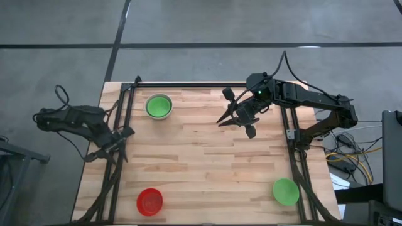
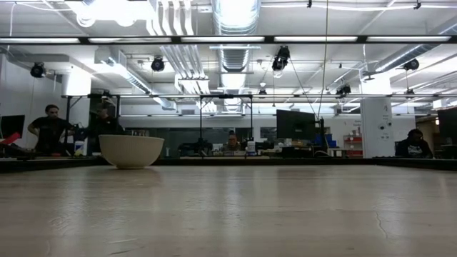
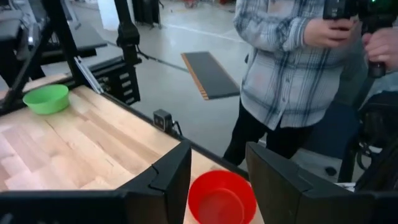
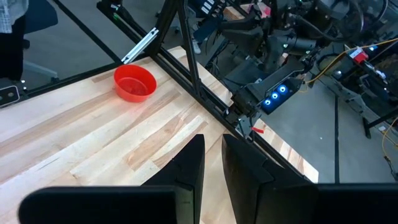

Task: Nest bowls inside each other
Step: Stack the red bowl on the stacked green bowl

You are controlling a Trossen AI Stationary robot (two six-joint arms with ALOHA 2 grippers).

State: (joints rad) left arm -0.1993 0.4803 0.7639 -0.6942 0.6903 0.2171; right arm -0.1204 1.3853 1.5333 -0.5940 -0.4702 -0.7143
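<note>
one whitish-grey bowl [image 1: 159, 106] mostly hidden by nested green bowl [image 1: 158, 107].

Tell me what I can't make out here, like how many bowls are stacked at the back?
- Nested bowl pile, high view: green inside a whitish rim; anything beneath is hidden from above.
- Same pile, low view: only the whitish outer bowl shows; its wall hides the contents.
- Red bowl, left wrist view: cut off by the picture's edge and the left claw.

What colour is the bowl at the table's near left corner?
Red, clearest in the high view.
</note>
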